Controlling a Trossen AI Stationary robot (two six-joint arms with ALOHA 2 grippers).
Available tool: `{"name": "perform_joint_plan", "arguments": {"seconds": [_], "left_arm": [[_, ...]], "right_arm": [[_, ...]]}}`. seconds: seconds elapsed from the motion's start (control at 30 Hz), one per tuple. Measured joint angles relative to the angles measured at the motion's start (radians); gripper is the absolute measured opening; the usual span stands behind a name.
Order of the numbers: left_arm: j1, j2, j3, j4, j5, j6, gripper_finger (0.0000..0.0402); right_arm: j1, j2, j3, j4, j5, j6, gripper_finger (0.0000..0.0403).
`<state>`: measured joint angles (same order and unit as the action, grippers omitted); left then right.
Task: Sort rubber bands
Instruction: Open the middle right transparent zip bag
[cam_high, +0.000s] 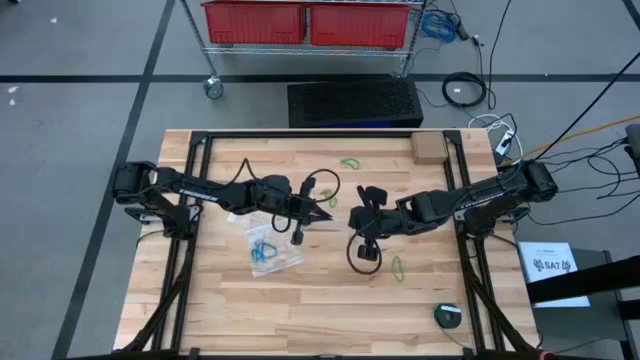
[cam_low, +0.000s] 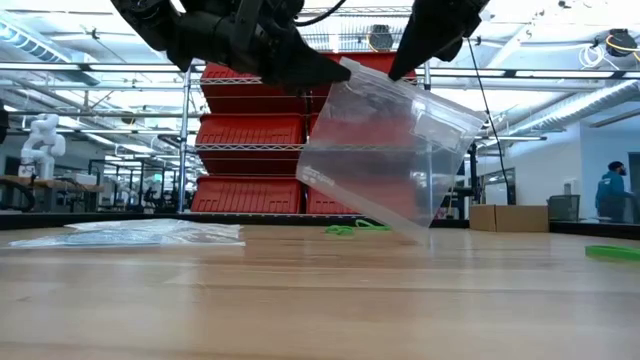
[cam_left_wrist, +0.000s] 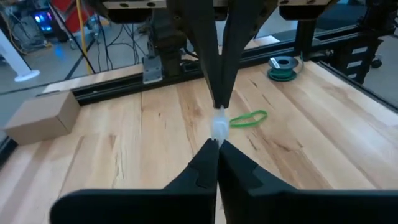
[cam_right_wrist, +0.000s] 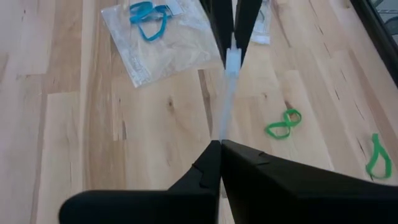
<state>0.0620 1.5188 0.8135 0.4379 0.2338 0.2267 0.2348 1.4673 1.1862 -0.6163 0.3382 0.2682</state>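
Your left gripper (cam_high: 327, 212) sits just left of frame centre in the high view, fingers pinched together on one top corner of a clear plastic bag (cam_low: 385, 150). Your right gripper (cam_high: 357, 216) faces it from just right of centre, jaws likewise clamped on the bag's top edge, partway along. In the low view the bag hangs stretched between them, tilted, its lowest corner touching or nearly touching the wooden table (cam_high: 300, 310).

Rubber bands: teal loops (cam_high: 263, 251) lie inside a second flat bag (cam_high: 268, 243) below the left arm. A green band (cam_high: 349, 162) lies near the table's upper edge; another green band (cam_high: 398, 267) sits lower right of the right gripper.

Edges: a cardboard box (cam_high: 428, 148) occupies the upper right corner, a tape roll (cam_high: 448, 316) the lower right. The lower left of the table shows bare wood, well apart from both arms.
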Motion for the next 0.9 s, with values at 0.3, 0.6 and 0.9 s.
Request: {"name": "perform_joint_plan", "arguments": {"seconds": [0.3,0.6,0.9], "left_arm": [[0.001,0.000,0.000,-0.025,-0.009,0.025,0.0004],[0.002,0.000,-0.001,-0.032,-0.056,0.025,0.0003],[0.002,0.000,-0.001,-0.033,-0.064,0.025,0.0002]], "right_arm": [[-0.045,0.000,0.000,0.055,0.002,0.084,0.0049],[-0.078,0.018,0.000,0.151,-0.012,0.055,0.0135],[-0.088,0.054,0.000,0.211,-0.022,0.012,0.0122]]}}
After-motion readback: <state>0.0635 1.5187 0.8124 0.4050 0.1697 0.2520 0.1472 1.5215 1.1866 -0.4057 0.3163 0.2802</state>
